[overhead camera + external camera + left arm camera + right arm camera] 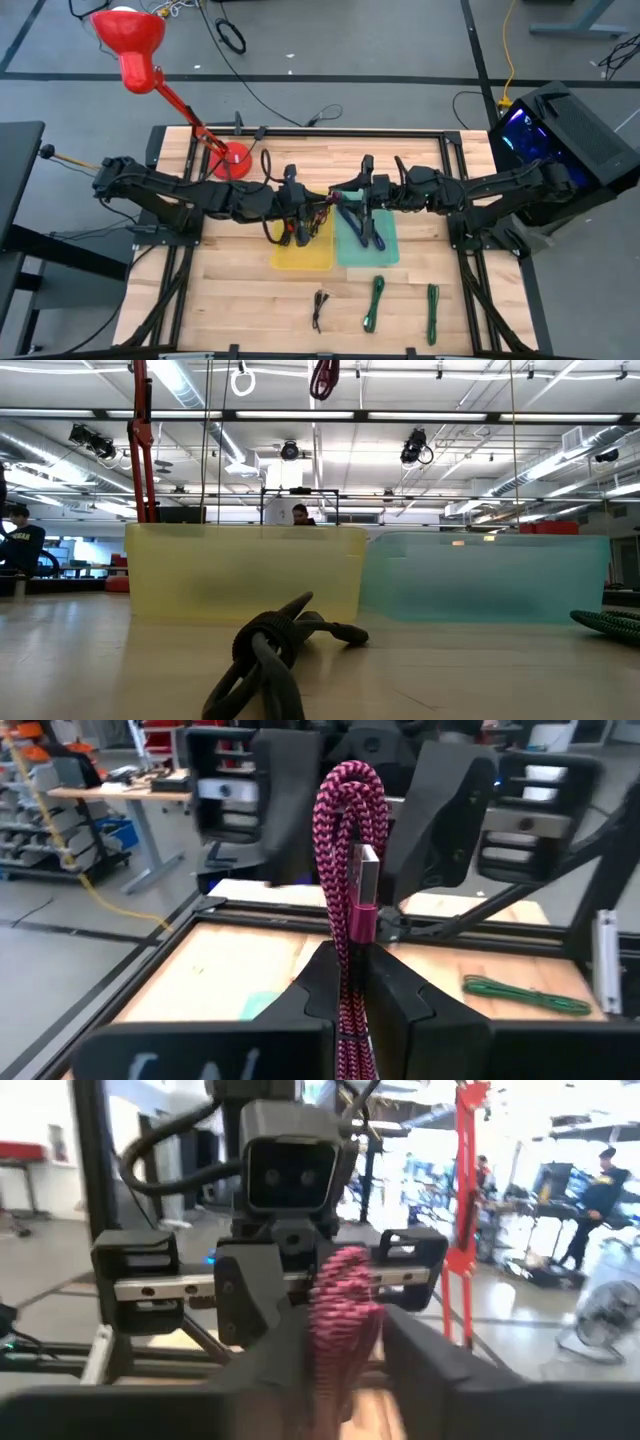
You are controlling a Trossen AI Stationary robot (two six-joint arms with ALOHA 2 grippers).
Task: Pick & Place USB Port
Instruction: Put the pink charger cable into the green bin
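**Cable held up between the two arms**

The left gripper (350,995) has its fingers clamped on the braided pink USB cable (350,840), over the yellow tray (303,255). Facing it, the right gripper (340,1370) has its fingers spread either side of the cable's loop, above the green tray (385,250).

2 matte black jointed arms (200,195) with looped black cables, boxy wrist cameras (290,1175).

High view: straight down over table (250,300). Low view: tabletop level, facing yellow bin (240,575). Wrist views face each other, sharing red braided cable (350,840)
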